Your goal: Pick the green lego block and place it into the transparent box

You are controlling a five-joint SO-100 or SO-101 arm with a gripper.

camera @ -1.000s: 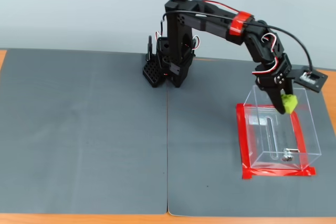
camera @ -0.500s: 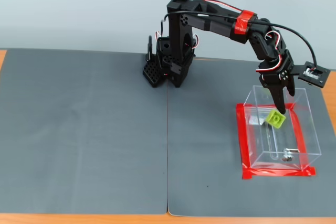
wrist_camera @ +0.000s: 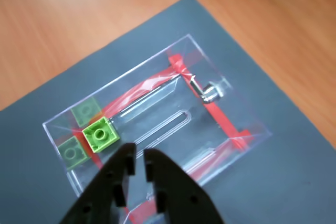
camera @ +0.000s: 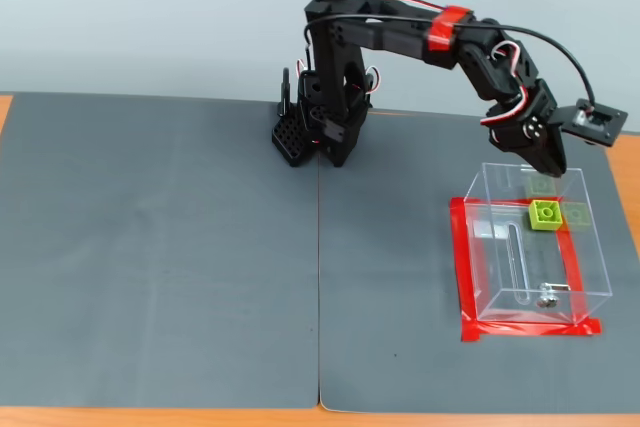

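The box is seen on the mat, edged with red tape. The block is lodged inside it, hollow underside up, in a corner, with paler reflections alongside. The gripper is held above, slightly parted and empty. Placement is judged done; only withdrawal is left.
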